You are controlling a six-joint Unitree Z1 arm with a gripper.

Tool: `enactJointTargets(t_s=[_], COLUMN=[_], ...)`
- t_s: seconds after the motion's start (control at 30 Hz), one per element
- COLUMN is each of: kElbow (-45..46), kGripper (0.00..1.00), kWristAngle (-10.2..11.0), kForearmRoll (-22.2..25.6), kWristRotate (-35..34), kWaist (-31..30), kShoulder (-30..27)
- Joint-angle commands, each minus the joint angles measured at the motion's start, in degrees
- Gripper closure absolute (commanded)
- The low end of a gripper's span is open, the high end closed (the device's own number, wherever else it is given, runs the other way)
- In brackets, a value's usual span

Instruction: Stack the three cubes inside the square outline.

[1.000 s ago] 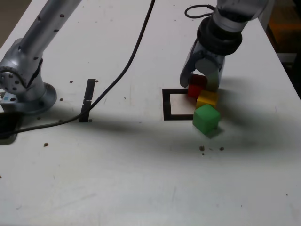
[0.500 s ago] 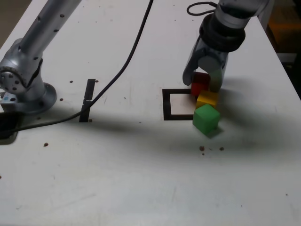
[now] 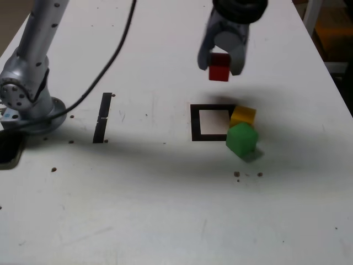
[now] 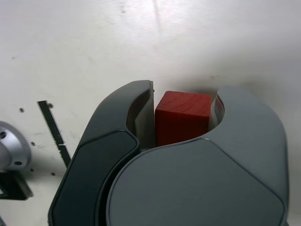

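Above the counter (image 3: 138,204), the jaws (image 3: 220,65) pinch the red cube (image 3: 219,68); the yellow cube (image 3: 244,115) touches the green cube (image 3: 241,139).

A robotics lab, by the look of 1 mounted arm (image 3: 33,88) over a tape-marked table (image 3: 138,204).

Painted wood, matt plastic

The red cube (image 4: 182,117) looks like painted wood, faint grain on its top. The claw (image 4: 184,117) is smooth matt plastic; the worktop (image 3: 138,210) is smooth, softly glossy; the arm base (image 3: 41,116) looks like satin metal.
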Motion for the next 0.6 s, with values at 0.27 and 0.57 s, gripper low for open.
enactJointTargets(t_s=[0.27, 0.57], kElbow=[9.96, 22.76], kGripper=[0.76, 0.76], kWristAngle=[0.03, -4.99], kForearmRoll=[-0.94, -9.61], kWristRotate=[-3.4, -5.39], kWaist=[1.4, 1.54], kShoulder=[-6.06, -7.65])
